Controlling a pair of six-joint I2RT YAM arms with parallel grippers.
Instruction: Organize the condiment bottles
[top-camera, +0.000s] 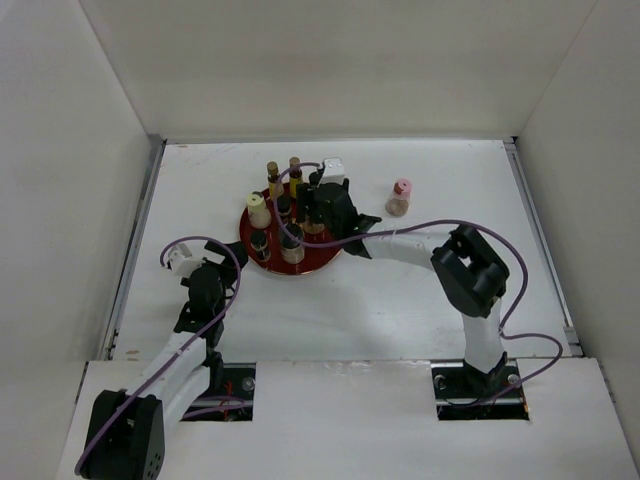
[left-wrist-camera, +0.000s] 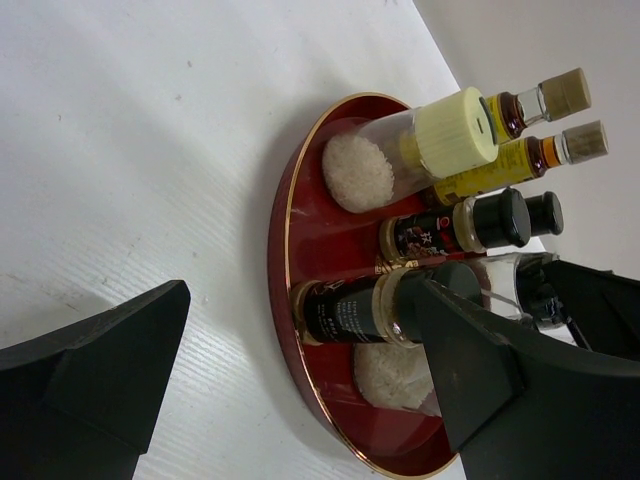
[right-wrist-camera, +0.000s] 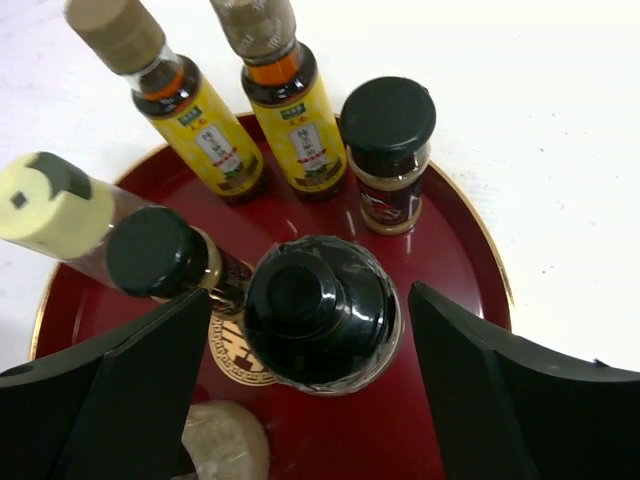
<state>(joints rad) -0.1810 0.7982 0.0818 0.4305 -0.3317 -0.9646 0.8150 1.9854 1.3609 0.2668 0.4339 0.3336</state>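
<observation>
The round red tray (top-camera: 322, 262) holds most of the condiment bottles: two slim yellow-amber ones (right-wrist-camera: 205, 125) (right-wrist-camera: 297, 125), a cream-capped one (right-wrist-camera: 45, 203), and dark-capped shakers (right-wrist-camera: 390, 150) (right-wrist-camera: 155, 250). My right gripper (right-wrist-camera: 310, 295) is open, pointing down, its fingers either side of a dark-capped glass bottle (right-wrist-camera: 320, 315) near the gold emblem (right-wrist-camera: 232, 358). A pink-capped bottle (top-camera: 400, 197) stands on the table right of the tray. My left gripper (left-wrist-camera: 300, 300) is open and empty, low at the tray's left edge (left-wrist-camera: 283, 250).
White walls enclose the table on three sides. A purple cable loops over the right arm (top-camera: 470, 270) and near the tray. The left arm (top-camera: 190, 340) lies along the near left.
</observation>
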